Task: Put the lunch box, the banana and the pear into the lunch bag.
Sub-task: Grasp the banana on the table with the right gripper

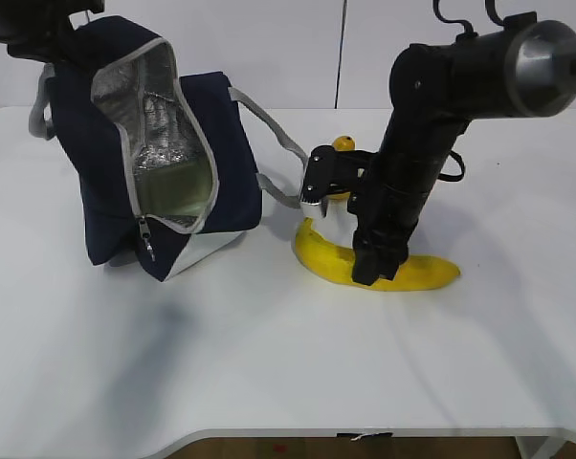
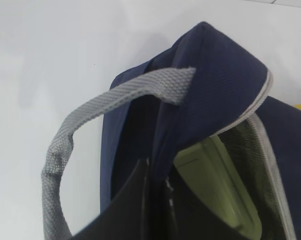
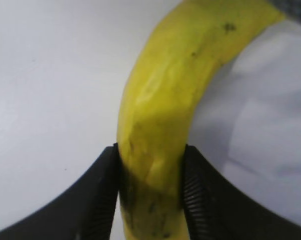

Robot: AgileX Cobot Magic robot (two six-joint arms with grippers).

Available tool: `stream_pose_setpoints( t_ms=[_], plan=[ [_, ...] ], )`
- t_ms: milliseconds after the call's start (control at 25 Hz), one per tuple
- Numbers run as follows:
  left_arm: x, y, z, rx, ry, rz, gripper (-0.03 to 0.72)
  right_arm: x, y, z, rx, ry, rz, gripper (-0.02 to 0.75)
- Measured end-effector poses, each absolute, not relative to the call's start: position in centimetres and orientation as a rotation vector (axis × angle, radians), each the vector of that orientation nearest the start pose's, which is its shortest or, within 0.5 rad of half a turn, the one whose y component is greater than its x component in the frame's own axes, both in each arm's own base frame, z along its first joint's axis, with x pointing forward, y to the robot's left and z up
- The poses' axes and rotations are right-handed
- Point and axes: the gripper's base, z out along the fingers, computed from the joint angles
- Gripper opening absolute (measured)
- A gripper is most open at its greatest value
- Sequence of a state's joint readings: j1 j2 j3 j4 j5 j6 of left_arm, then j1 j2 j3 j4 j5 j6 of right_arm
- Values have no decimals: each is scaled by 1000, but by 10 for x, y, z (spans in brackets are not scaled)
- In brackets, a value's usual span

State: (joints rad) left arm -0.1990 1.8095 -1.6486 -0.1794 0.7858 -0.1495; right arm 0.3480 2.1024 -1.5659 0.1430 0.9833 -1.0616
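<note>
The navy lunch bag (image 1: 97, 172) stands tilted at the left, zipper open, with its foil-lined mouth facing me. The lunch box with the pale green lid (image 1: 178, 196) lies inside it and also shows in the left wrist view (image 2: 215, 185). My left gripper (image 1: 77, 24) is shut on the bag's upper fabric edge (image 2: 215, 75), its fingertips (image 2: 145, 172) pinching the cloth. The banana (image 1: 432, 275) lies on the table at the right. My right gripper (image 1: 374, 268) is shut on its middle (image 3: 165, 90). The pear (image 1: 343, 143) peeks out behind the right wrist, mostly hidden.
A grey strap handle (image 1: 269, 124) trails from the bag toward the right arm, and another loops beside the left gripper (image 2: 65, 135). The white table (image 1: 269, 363) runs to its front edge near the bottom. The right arm (image 1: 432, 115) stands over the banana.
</note>
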Motion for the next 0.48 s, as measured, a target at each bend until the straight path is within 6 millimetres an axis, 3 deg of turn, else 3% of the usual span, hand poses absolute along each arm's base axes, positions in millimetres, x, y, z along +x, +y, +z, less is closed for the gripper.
stream_pose_setpoints(
  t_ms=[280,480],
  plan=[
    [405,-93,324,-37,2445,-368,-6,392,151,171,-1893,2345,84,315],
    [405,-94,324,-40,2445,-374,-6,385,142,200,-1941,2325,-6,315]
  ],
)
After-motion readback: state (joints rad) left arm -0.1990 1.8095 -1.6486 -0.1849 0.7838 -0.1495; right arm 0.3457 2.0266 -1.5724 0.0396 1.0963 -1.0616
